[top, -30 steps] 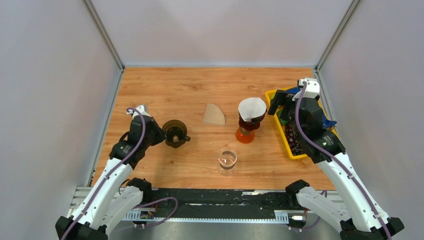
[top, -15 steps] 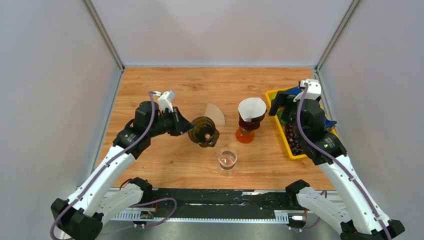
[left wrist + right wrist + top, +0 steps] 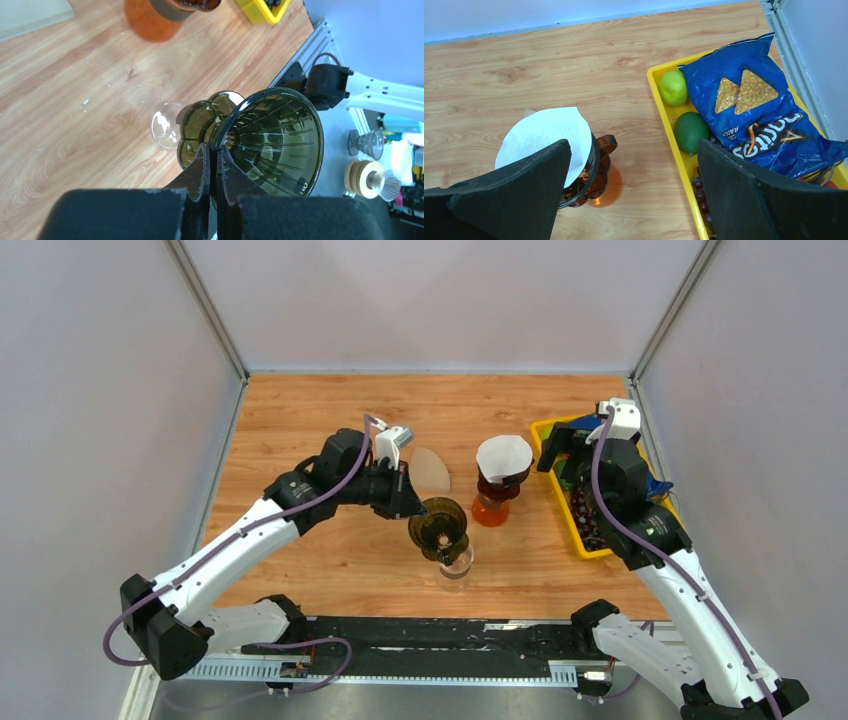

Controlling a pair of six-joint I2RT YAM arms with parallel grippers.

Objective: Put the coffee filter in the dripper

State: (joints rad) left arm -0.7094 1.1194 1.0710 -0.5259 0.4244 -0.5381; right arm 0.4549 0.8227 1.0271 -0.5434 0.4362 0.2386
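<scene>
My left gripper (image 3: pixel 408 502) is shut on the rim of a dark smoked-glass dripper (image 3: pixel 438 525), holding it just above a small clear glass cup (image 3: pixel 455 565). In the left wrist view the fingertips (image 3: pixel 215 155) pinch the dripper's rim (image 3: pixel 272 140), with the cup (image 3: pixel 165 125) below. A folded beige coffee filter (image 3: pixel 428 469) lies flat on the table behind. A second brown dripper holding a white filter (image 3: pixel 503 460) stands on an orange server (image 3: pixel 490 510); it also shows in the right wrist view (image 3: pixel 549 137). My right gripper (image 3: pixel 634 190) is open, above the gap between that dripper and the yellow tray.
A yellow tray (image 3: pixel 545 435) at the right edge holds limes (image 3: pixel 689 131), a blue chip bag (image 3: pixel 756 115) and dark grapes. Grey walls enclose the wooden table on three sides.
My left arm has carried the dark dripper from the table's left side rightward, to over the glass cup. The right arm has not moved.
</scene>
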